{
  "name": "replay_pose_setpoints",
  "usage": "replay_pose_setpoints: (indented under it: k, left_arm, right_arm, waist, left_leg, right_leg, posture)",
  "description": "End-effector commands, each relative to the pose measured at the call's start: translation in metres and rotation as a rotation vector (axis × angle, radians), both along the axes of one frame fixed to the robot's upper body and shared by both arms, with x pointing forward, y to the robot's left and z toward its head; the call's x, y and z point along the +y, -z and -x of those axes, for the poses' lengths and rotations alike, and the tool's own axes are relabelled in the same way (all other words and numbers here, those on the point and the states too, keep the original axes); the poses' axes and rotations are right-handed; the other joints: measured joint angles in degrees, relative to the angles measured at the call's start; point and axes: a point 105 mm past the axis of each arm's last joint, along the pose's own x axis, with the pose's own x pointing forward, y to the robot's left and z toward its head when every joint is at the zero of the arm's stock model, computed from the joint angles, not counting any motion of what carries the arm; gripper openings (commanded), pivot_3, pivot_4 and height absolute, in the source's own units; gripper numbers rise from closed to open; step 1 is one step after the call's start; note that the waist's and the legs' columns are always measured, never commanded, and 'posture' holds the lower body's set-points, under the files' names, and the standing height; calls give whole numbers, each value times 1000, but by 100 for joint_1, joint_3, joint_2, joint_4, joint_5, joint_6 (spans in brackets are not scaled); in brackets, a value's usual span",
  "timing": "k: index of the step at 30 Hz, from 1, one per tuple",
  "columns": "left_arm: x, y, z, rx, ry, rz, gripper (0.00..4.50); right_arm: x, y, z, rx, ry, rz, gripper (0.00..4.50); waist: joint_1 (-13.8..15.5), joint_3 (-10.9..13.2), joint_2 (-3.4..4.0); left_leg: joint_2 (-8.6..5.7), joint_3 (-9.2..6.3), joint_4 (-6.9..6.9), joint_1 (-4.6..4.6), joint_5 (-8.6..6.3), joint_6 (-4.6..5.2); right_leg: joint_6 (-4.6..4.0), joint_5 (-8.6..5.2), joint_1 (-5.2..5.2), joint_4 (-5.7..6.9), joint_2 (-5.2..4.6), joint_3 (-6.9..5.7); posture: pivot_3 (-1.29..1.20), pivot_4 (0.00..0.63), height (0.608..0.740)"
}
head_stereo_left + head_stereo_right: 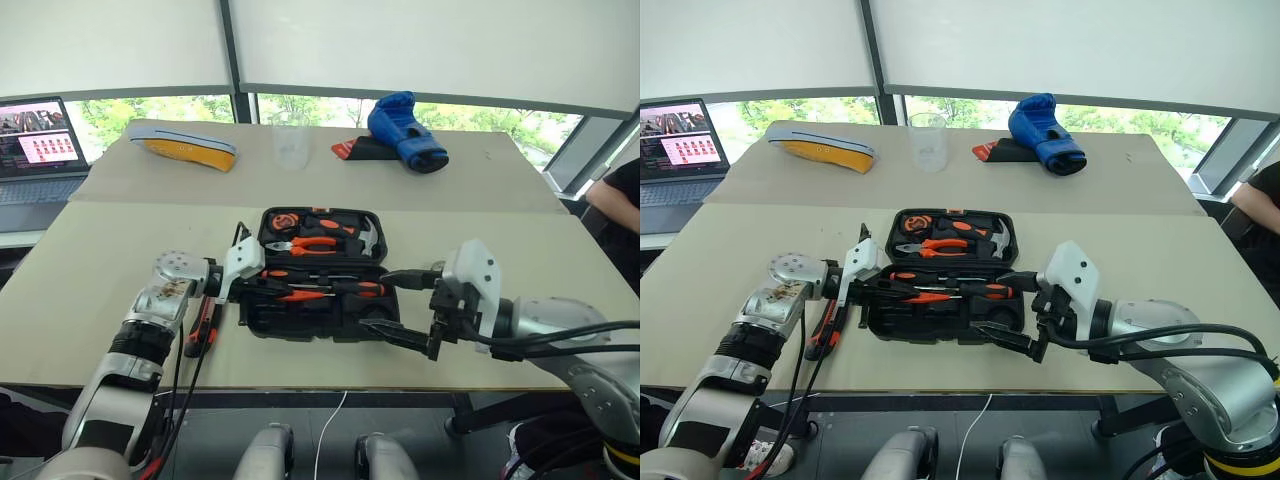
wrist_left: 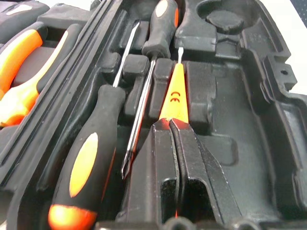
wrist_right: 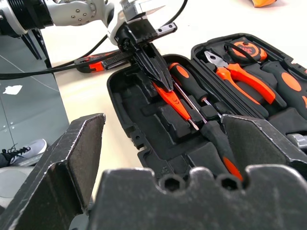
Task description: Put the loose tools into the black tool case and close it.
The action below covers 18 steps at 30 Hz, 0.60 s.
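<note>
**Placing small orange screwdriver into open tool case**

Lying open on the bench (image 1: 120, 300), the black tool case (image 1: 300, 325) has its lid half toward the far side, holding orange-handled pliers (image 1: 305, 243) & a hammer (image 1: 368, 238). In the near half, two black-and-orange screwdrivers (image 2: 91, 158) sit in moulded slots, side by side.

Left claw (image 3: 165, 86) reaches in from the case's left side, fingers pinched tight together on the handle end of the small orange screwdriver (image 2: 173, 93), which lies along a slot next to the other two, tip pointing away from the claw.

Right claw (image 1: 410, 315) hovers at the case's near right corner, fingers spread wide, holding nothing.

Orange-and-black utility knife (image 1: 200, 325) rests on the bench just left of the case, under the left arm. Blue boxing glove (image 1: 405, 130) sits well beyond, at the far side.
</note>
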Motion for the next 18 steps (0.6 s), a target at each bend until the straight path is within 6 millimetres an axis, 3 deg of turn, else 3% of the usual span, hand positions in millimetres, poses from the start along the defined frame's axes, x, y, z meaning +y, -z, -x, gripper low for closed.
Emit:
replay_pose_setpoints:
  k: [1, 8, 18]
  left_arm:
    - [20, 16, 5, 21, -3, -117, 94]
    - [28, 6, -2, -1, -9, -133, 94]
    - [-17, -44, -4, -61, 89, 23, 94]
  right_arm:
    - [1, -10, -1, -58, -6, -17, 4500]
    - [4, -9, -3, -52, -5, -35, 4500]
    - [3, -8, -5, -53, 12, -41, 4500]
  waist:
    - [-6, -2, 4]
    - [-4, -4, 7]
    - [26, -2, 5]
  left_leg:
    - [0, 0, -1, 0, 0, 0]
    - [0, 4, -8, 0, 0, 0]
    - [-4, 5, -6, -53, 0, 1]
  right_leg:
    - [-1, 0, -1, 0, -1, 0]
    - [-1, 0, -5, -3, -7, -1]
    - [2, 8, -37, -10, -10, -12]
  posture:
    - [0, 150, 740]
    - [0, 150, 740]
    - [0, 150, 740]
